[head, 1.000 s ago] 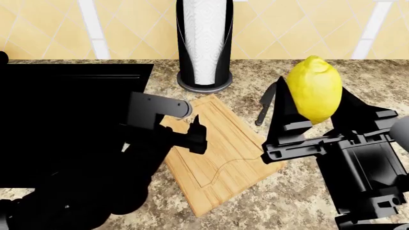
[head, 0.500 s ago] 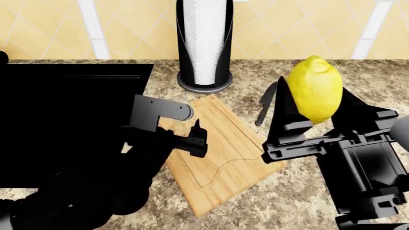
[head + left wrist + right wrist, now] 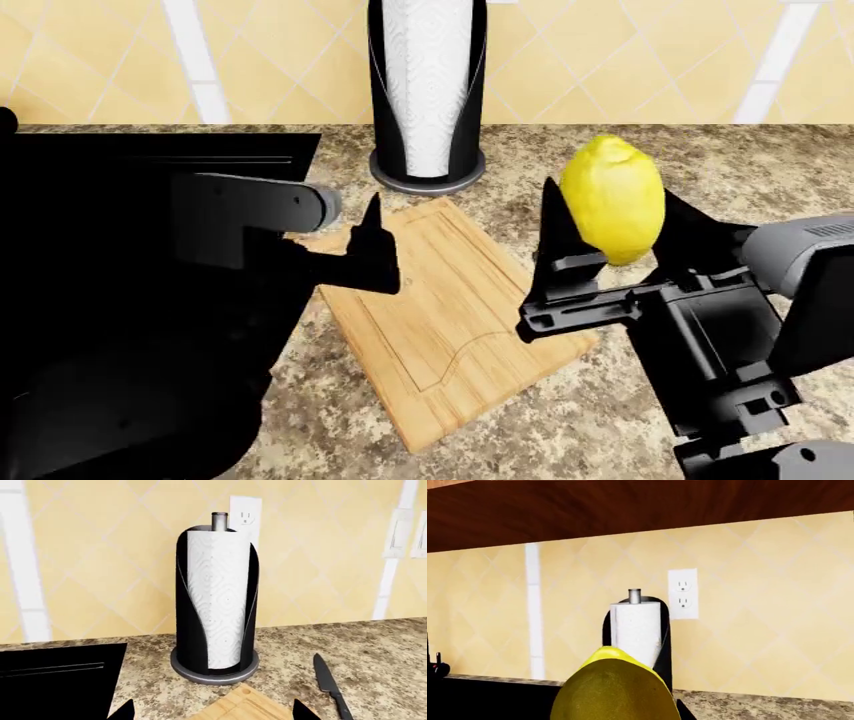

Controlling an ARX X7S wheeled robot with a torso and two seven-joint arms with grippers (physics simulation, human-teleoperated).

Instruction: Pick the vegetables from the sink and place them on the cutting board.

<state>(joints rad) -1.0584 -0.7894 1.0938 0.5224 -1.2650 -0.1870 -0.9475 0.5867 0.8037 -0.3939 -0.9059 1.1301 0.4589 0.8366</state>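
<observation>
My right gripper (image 3: 617, 238) is shut on the yellow lemon-shaped vegetable (image 3: 611, 198) and holds it up above the counter, by the right edge of the light-wood cutting board (image 3: 441, 320). The lemon fills the lower part of the right wrist view (image 3: 617, 692). My left gripper (image 3: 350, 240) is open and empty over the board's far left corner, next to the black sink (image 3: 134, 200). In the left wrist view the gripper (image 3: 213, 712) shows two fingertips wide apart over the board corner (image 3: 243, 707) and the sink edge (image 3: 53, 680). The ginger root is out of view.
A black paper towel holder (image 3: 427, 90) stands behind the board against the tiled wall; it also shows in the left wrist view (image 3: 217, 595) and the right wrist view (image 3: 635, 625). A black knife (image 3: 330, 685) lies on the granite counter right of the board.
My left gripper has moved left and back, from the middle of the board to its far left corner by the sink. My right gripper has carried the lemon a little left toward the board.
</observation>
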